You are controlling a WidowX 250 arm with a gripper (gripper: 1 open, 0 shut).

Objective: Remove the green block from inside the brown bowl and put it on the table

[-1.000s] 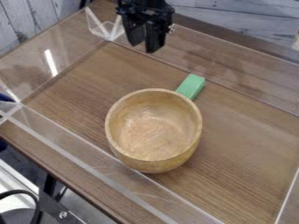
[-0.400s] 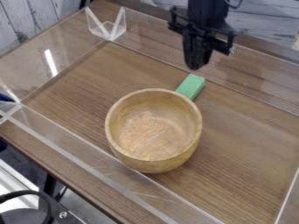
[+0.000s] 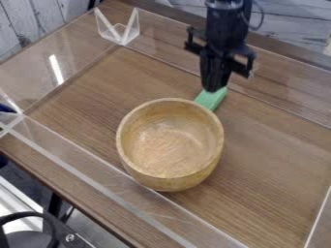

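Note:
The green block lies flat on the table, against the far right outside of the brown bowl. The bowl's hollow shows only bare wood grain. My black gripper points straight down over the block's far end, its fingers pressed together with nothing between them. Its tips hide part of the block, and I cannot tell whether they touch it.
Clear acrylic walls border the tabletop on all sides. A small clear acrylic piece stands at the back left corner. Bare wood stretches to the left of and in front of the bowl.
The gripper has travelled right and down from the back of the table to just above the green block, and its fingers have closed. Bowl and block have not moved.

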